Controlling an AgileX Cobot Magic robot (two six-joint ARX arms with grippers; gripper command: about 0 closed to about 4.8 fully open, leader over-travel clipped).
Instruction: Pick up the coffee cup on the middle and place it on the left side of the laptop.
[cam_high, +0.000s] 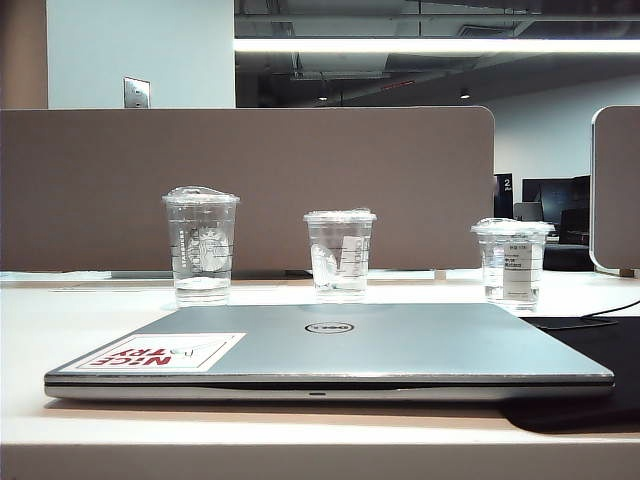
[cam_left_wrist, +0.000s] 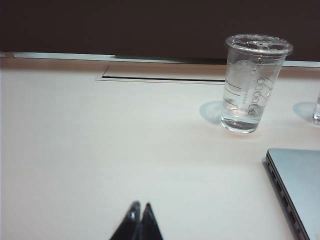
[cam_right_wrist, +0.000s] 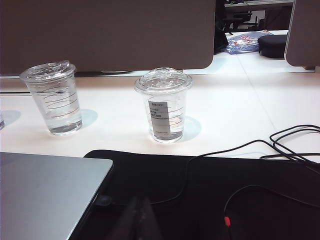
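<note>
We see the coffee cup (cam_high: 340, 253) standing centre frame behind the closed laptop (cam_high: 330, 352), untouched, so nothing has started. Our left gripper (cam_left_wrist: 139, 210) is pinched together and empty; our right gripper (cam_right_wrist: 136, 212) looks closed and empty too, both parked low near the laptop, clear of the cups.

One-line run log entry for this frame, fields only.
phase: pre-grasp | coffee cup: upright, middle, behind laptop, untouched | left hand: shut, over bare table, clear of cups | right hand: shut, over black mat

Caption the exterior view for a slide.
Three clear plastic cups stand behind a closed silver-grey laptop on a white table.
</note>
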